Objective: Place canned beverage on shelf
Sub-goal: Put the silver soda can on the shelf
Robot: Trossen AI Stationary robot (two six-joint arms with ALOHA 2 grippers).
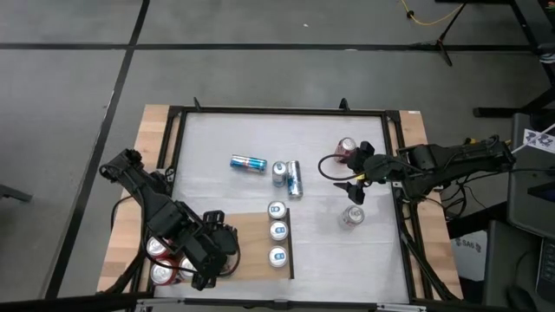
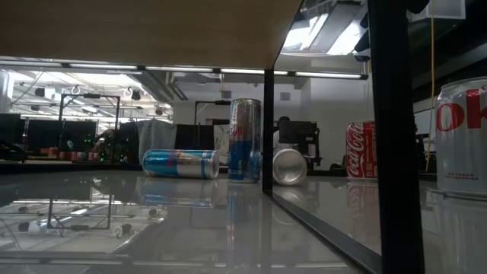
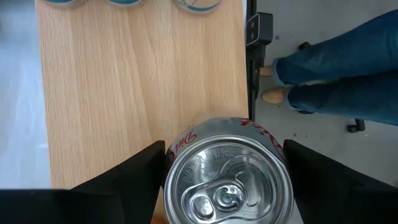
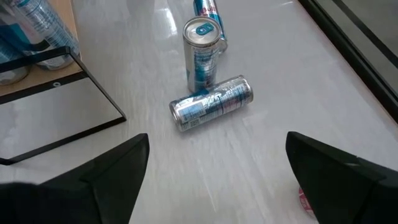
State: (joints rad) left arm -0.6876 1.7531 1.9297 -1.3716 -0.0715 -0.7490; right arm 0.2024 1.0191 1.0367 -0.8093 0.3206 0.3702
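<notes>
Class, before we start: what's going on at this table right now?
A two-armed robot is stocking cans onto a wooden shelf. The left hand sits over the shelf's left end, its fingers on either side of an upright Diet Coke can, with no clear gap visible. Three blue-topped cans already stand in a row along the shelf's right edge. The right hand is open over the white table, among cans not yet shelved.

A: Bright, even overhead light; the white worktop (image 1: 312, 147) looks washed out from above, with only soft shadows under the arms.

B: At table height, ceiling lights glare at the top and mirror in the glossy surface. The wooden shelf (image 2: 137, 30) looms dark and blurred close to the lens.
</notes>
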